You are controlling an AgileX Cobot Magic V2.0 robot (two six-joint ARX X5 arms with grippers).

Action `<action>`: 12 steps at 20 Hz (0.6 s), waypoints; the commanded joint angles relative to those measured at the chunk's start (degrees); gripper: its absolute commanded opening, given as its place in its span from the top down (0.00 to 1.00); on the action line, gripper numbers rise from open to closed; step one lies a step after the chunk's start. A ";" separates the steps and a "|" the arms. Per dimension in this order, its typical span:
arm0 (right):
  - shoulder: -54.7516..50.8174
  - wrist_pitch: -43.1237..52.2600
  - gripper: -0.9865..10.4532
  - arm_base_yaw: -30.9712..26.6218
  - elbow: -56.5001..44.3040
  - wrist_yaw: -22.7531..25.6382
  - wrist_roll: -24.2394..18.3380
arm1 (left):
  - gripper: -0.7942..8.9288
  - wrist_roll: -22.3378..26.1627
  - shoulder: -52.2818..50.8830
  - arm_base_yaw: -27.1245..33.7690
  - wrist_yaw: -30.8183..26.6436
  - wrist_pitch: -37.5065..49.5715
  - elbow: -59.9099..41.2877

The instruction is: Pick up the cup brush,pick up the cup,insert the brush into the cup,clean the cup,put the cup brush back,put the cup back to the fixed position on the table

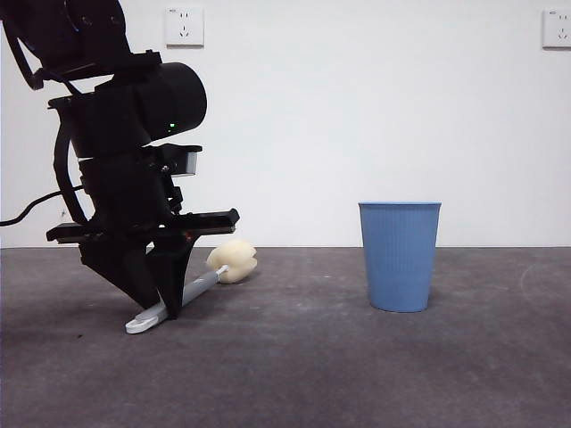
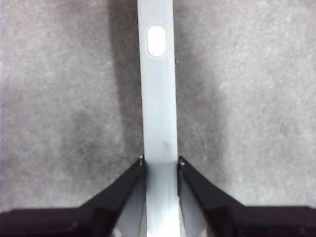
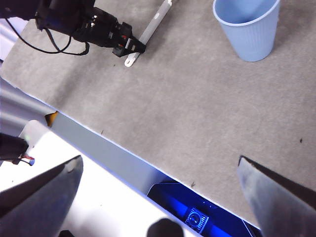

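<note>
The left gripper (image 2: 161, 162) is down at the table (image 1: 294, 374), its jaws closed against both sides of the cup brush (image 2: 159, 98) handle, which runs straight out between the tips; its sponge head rests on the table beyond them. The cup (image 1: 399, 257) stands upright well apart. The right gripper (image 3: 158, 168) hangs high, its jaws wide apart.

You are at a laboratory test bench: a bare dark grey table (image 1: 357, 374), a plain white wall (image 1: 357, 116) with two power sockets (image 1: 184, 27), and a blue-lit control unit (image 3: 195, 217) below the table edge.
</note>
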 commanded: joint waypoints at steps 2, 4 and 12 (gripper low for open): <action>0.24 0.35 0.42 0.20 0.07 -0.09 1.03 | 0.93 0.35 -1.44 0.02 0.28 -1.40 0.07; 0.92 0.66 0.42 0.20 0.07 -0.11 1.42 | 0.93 1.51 -3.69 0.02 0.26 -1.60 0.13; 4.94 13.16 0.42 1.86 -0.92 -2.86 4.02 | 0.93 9.35 -20.35 0.00 0.31 -10.43 0.13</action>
